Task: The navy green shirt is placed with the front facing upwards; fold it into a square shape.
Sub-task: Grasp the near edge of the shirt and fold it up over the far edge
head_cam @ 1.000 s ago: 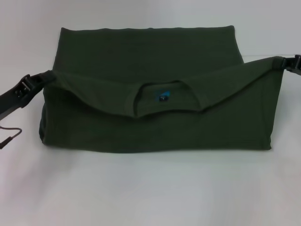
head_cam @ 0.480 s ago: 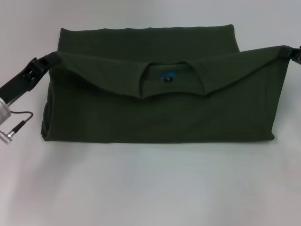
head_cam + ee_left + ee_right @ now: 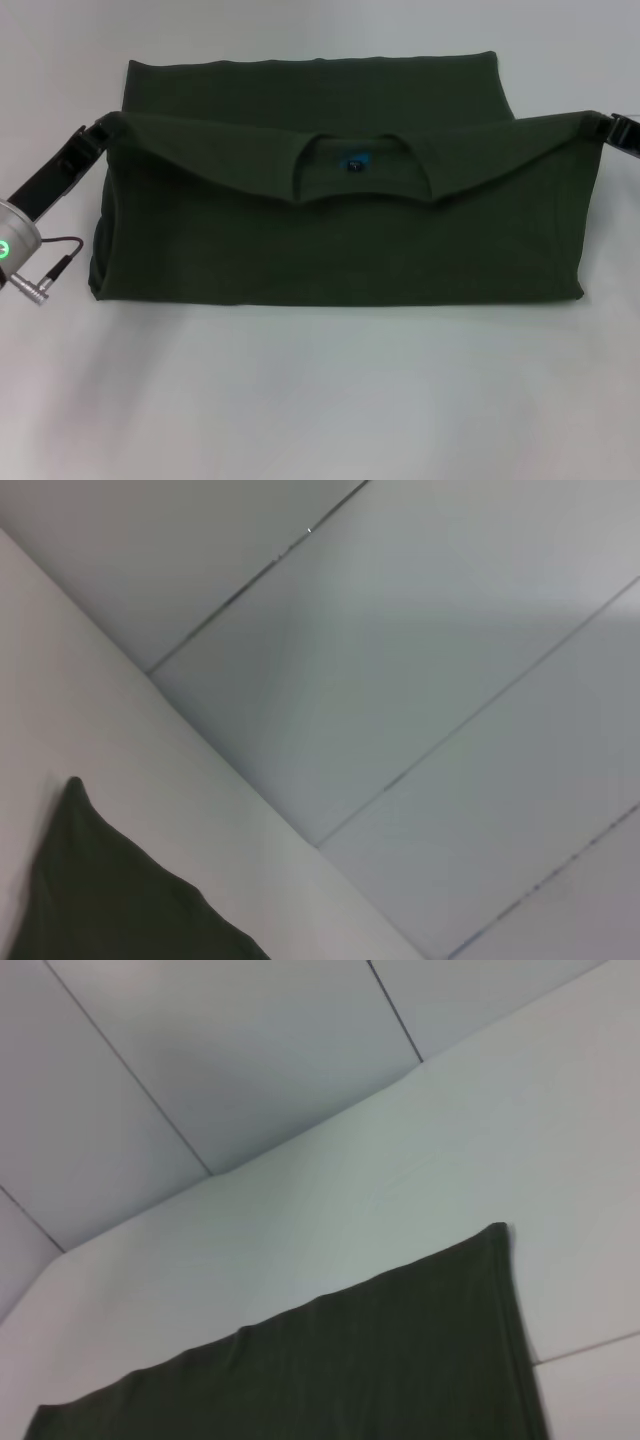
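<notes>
Collar edge of the navy green shirt (image 3: 340,215) carried farther back and higher than a second ago. Left gripper (image 3: 100,128) and right gripper (image 3: 592,125) each pinching a shoulder corner. Lengthwise fold nearly closed.

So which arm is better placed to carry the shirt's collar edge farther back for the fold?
Neither alone: the left gripper and right gripper each hold one end of the navy green shirt collar edge, so both should probably move together.

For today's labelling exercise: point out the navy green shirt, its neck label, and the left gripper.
navy green shirt (image 3: 340,250): head view, on the folded front panel.
neck label (image 3: 354,161): head view, on the blue print inside the collar.
left gripper (image 3: 98,129): head view, at the tips holding the shirt's left corner.
</notes>
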Controlling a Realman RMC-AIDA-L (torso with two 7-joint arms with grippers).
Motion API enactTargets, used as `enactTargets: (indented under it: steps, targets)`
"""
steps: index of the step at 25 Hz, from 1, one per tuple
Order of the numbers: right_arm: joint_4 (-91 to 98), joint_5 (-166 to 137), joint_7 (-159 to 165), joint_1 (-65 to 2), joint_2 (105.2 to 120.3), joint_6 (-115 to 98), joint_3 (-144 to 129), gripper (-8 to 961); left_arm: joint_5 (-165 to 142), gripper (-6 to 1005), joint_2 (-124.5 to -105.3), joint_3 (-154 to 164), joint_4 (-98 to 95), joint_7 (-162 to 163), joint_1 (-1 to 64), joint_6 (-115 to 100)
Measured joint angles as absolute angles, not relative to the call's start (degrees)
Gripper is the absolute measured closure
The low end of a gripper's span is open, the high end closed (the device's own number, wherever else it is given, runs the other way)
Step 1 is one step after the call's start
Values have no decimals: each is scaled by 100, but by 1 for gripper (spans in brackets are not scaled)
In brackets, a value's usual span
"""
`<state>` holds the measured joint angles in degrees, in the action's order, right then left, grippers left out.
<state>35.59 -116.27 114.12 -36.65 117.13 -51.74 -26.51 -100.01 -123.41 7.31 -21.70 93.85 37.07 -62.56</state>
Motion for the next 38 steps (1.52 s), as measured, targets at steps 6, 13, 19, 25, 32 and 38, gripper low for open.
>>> enactTargets:
  steps: [6,13,19,25,32,38]
  targets:
    - [3498,-11619,11124,-3778,11866,-4836,-2660,916,-9620,970,-12384,713,-1836,8672,3808,-5996]
    - [3381,-11617,11041,-3892,11949,-4551,-2672,917,-9232,969,-12407,687,-1470,7908,3981,-5693]
    - [3263,-11617,10957,-3950,11953,-4440,-2687,917,-8982,968,-12410,709,-1327,7435,4000,-5604]
    - [3253,-11619,10949,-3961,11952,-4421,-2693,892,-8980,967,-12410,730,-1277,7332,4094,-5230]
    - [3252,-11540,10892,-3916,11935,-4488,-2691,849,-8845,775,-12410,583,-1256,7140,4038,-5203]
    - [3311,-11467,10947,-3728,11785,-5337,-2641,476,-8880,416,-12300,1329,-1536,8159,3675,-5460]
